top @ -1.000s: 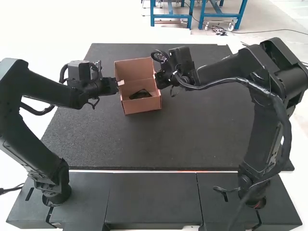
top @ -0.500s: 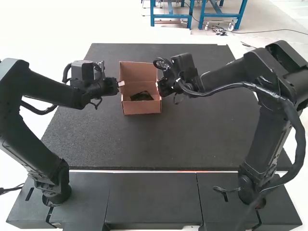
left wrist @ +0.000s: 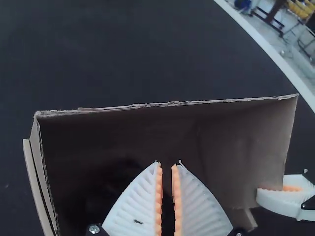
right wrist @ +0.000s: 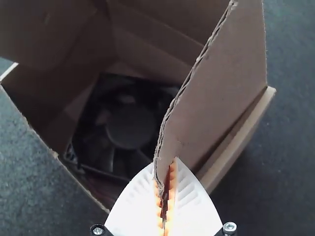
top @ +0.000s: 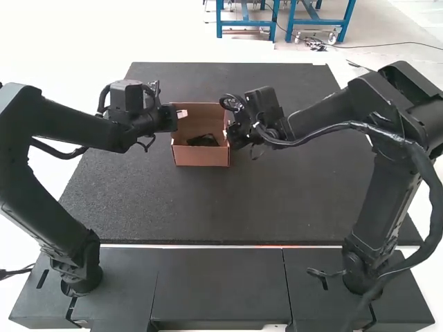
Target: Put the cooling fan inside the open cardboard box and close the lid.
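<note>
Counts as roughly half done, judging by the contents. Already holds the cooling fan [right wrist: 123, 132]: look into the cardboard box [top: 201, 153] and find it lying flat on the bottom, hub and dark blades facing up. Appears to share the space with nothing else, as far as the shadowed corners allow. Stands on the black mat of the table [top: 277, 207], a little left of the middle and toward the far side.

Left to do: the closing. Open on top for now, with the lid [top: 204, 114] apparently raised along the far edge and not yet folded down, though its exact tilt is hard to read from above.

Flanked on both sides. Find the left gripper [top: 173, 119] at the box's left wall, fingers pressed nearly together with only a slit between the orange pads [left wrist: 159, 182]. Cannot tell whether any cardboard edge lies in that slit. Find the right gripper [top: 230, 133] at the right wall, pinching the ragged edge of an upright side flap [right wrist: 216, 98] between its pads, with the fan lower down inside the box.

Calls next, most likely, for tucking the side flaps inward over the fan, then bringing the lid down over them and pressing it flat. Worth watching for thin cardboard bending or tearing at the pinch, and for the light box sliding on the mat if pushed from one side only.
</note>
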